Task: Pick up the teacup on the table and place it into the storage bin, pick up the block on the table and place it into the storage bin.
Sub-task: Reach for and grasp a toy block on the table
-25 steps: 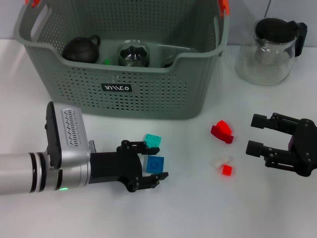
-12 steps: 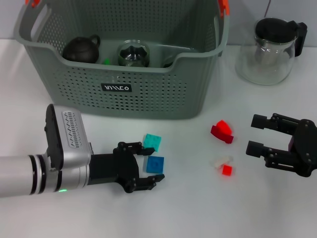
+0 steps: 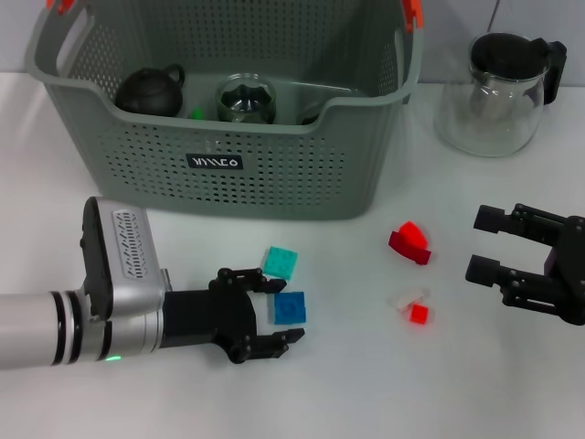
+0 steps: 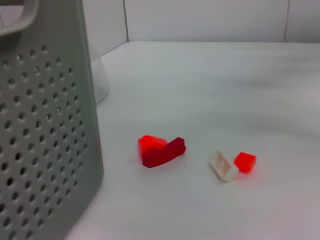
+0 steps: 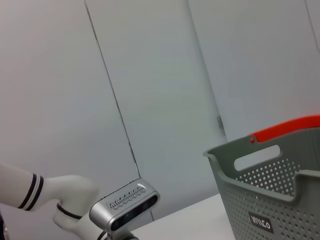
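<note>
Left gripper (image 3: 267,315), jaws spread around the blue square plastic block (image 3: 290,308), has drawn back toward my side over the last second; the block sits between the fingers on the white table (image 3: 347,384), not yet pinched. I judge closure comes next. Right gripper (image 3: 505,248), also spread, has shifted slightly outward and idles. Grey-green perforated storage bin (image 3: 274,174) stands behind, already holding a dark teapot (image 3: 151,90).

The silver-and-black left arm reaches in low from the left edge, its black left gripper (image 3: 268,311) with fingers spread apart. The black right gripper (image 3: 486,244) sits at the right edge, its fingers also parted, pointing left.
</note>
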### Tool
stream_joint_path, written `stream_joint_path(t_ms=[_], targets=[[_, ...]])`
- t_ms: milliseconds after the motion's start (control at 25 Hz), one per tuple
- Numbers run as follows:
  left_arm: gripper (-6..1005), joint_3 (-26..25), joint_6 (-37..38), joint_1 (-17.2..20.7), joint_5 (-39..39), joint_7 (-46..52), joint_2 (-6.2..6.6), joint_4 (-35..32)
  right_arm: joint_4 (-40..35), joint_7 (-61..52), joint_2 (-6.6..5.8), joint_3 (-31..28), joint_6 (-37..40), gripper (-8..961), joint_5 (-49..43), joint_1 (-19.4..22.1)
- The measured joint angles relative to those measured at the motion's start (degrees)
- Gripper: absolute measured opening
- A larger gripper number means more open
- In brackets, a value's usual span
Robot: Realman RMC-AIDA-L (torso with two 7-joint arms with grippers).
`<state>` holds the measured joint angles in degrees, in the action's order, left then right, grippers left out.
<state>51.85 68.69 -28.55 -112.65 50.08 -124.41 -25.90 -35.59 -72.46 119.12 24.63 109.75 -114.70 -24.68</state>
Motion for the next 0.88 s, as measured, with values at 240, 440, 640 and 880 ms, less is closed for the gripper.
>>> stream_joint_path(t_ms=[240, 440, 640, 880], targets=[[675, -0.06, 1.55, 0.71, -0.08, -0.03, 0.08, -0.44, 0.00, -0.08, -0.03, -0.10, 0.12, 792, 0.00, -0.04], [668, 0.00, -0.14, 0.09, 0.14, -0.09, -0.12, -0.08, 0.00, -0.11, -0.03, -0.11, 0.12, 792, -0.09, -0.25], [660, 0.04, -0.87, -0.12, 0.30, -0.07, -0.22, 0.10, 0.00, -0.10, -0.02, -0.11, 0.12, 792, -0.04, 0.10], [650, 1.32, -0.77, -0.74, 0.09, 4.08, -0.03, -0.43, 0.00, -0.10, -0.03, -0.11, 0.11, 792, 0.00, 0.12]])
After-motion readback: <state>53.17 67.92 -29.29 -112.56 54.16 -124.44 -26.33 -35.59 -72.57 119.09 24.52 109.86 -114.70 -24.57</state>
